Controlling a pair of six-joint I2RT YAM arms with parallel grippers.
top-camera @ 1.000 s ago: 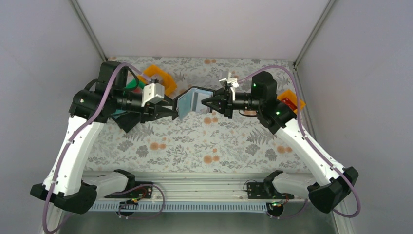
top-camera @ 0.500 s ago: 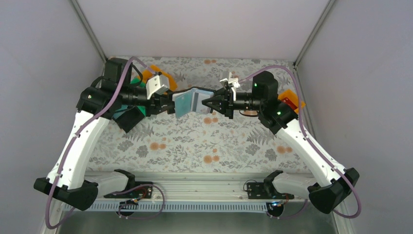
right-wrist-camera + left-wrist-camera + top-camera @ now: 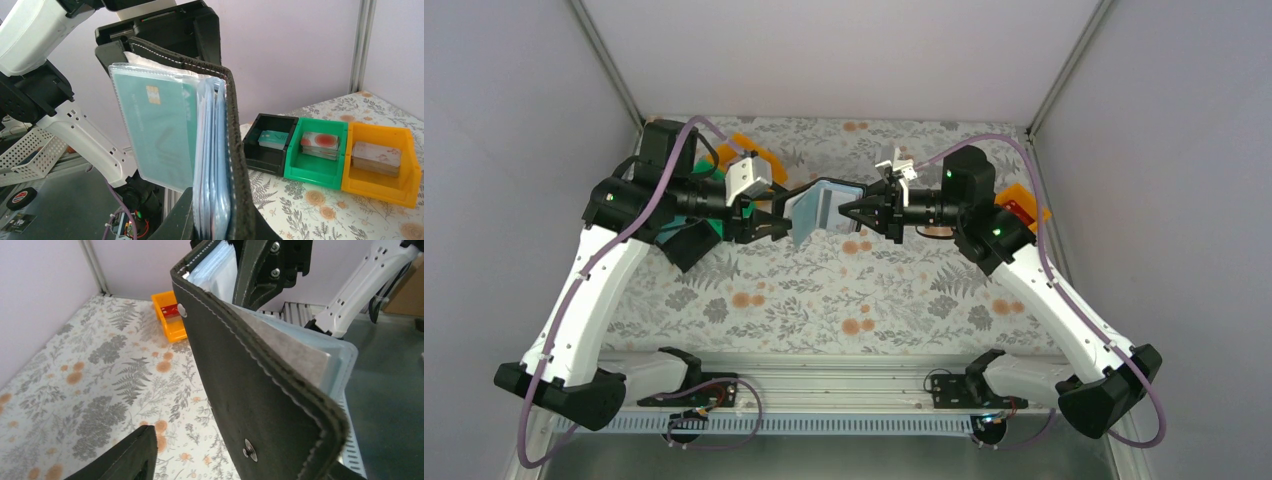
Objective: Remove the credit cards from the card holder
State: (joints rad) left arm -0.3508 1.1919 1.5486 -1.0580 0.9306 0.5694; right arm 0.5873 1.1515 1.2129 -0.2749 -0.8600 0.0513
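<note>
Closest to me, along the lower part of the overhead view, there's just the floral-print table cover, with none of the job's stuff lying on it. The middle of that frame is where it's all going on. The black stitched folding card holder is up in the air, off the table, hanging open between the two arms. The right pincer is pinched nearly shut on the holder's right-hand edge and is carrying it. The left pincer sits at the holder's left edge with its jaws spread. In its own camera one black finger is down in the lower left, well apart from the cover filling the right half, so I'd say it's gripping nothing. In the right wrist view a teal plastic card is tucked in the outermost clear sleeve, left of centre, with more clear sleeves fanned behind it. Farther back, on the right side of that view, a black open tray, a green tray and an orange tray sit touching in a row, each with cards in it. My read: the holder is braced and a card pull is about to start. The left pincer needs to find the teal card's edge at the sleeve's mouth (can't tell which side that is). Then it should close on the card alone, not the sleeve, and draw it straight out while the right one holds firm.
</note>
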